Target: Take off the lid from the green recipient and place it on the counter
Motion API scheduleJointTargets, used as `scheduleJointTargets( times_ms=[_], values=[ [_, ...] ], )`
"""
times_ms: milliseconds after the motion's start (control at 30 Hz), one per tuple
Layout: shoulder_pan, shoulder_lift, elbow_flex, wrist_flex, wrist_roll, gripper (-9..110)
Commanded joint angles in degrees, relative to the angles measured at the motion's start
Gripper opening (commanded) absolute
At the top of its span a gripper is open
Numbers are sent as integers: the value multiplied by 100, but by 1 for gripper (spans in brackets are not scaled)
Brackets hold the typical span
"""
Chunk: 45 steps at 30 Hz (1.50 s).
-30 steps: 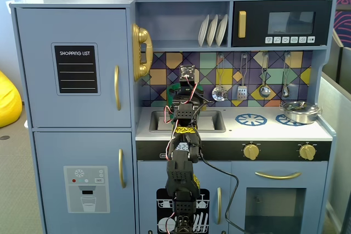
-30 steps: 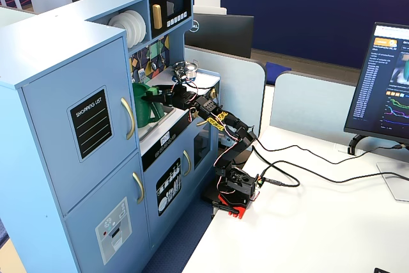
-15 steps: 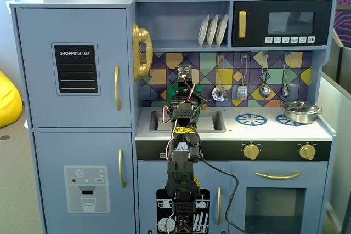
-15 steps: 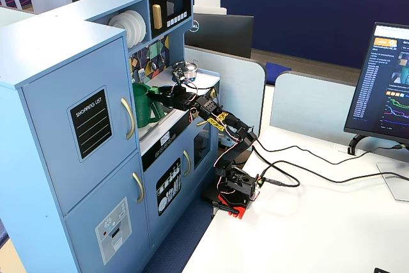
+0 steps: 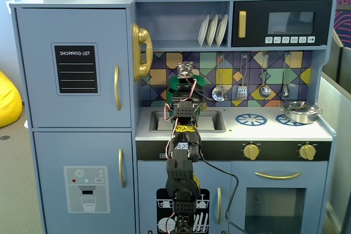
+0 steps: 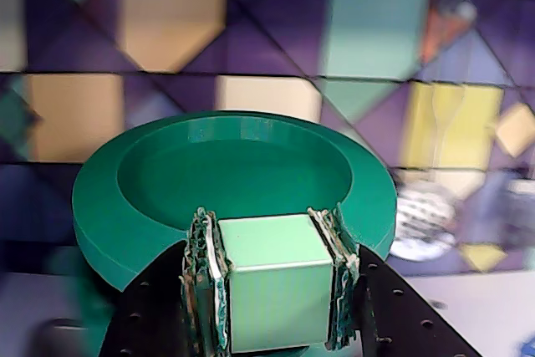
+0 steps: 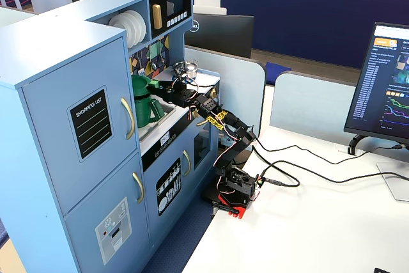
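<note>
My gripper [image 6: 269, 225] is shut on the pale green tab handle [image 6: 272, 286] of the round green lid [image 6: 167, 206]. The lid's disc faces the wrist camera, with the tiled back wall behind it. In a fixed view the lid [image 5: 174, 84] shows as green edges on both sides of the gripper [image 5: 186, 80], well above the white counter [image 5: 263, 128]. The tall dark-green recipient [image 7: 146, 110] stands at the sink end of the counter, and the gripper [image 7: 165, 85] is at its top. The arm hides the recipient in the front fixed view. I cannot tell whether the lid still touches it.
A silver pot [image 5: 300, 112] sits on the right burner print. The sink basin [image 5: 211, 120] lies behind the arm. Ladles and a spatula [image 5: 242, 83] hang on the back wall. A yellow phone [image 5: 141, 51] hangs to the left. The arm's base [image 7: 235, 187] stands on a white desk.
</note>
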Motion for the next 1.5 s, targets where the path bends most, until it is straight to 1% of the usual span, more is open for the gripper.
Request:
scheduleJointTargets(
  times_ms=[0,233,433,600,800,967,1100,1267,1467],
  values=[
    [773,343,-466,70,44,0],
    [2417,413,-457,299,466,0],
    [2953,475,97,9,457,0],
    [2900,624,1116,-633,316,0],
    [2751,773,2584,-1969,246,0],
    [2637,413,3199,-3173,141,0],
    [2602,211,3322,-3384,141,0],
    [2549,-229,3542,-4104,0,0],
    [2549,-299,3612,-4034,-35,0]
  ],
)
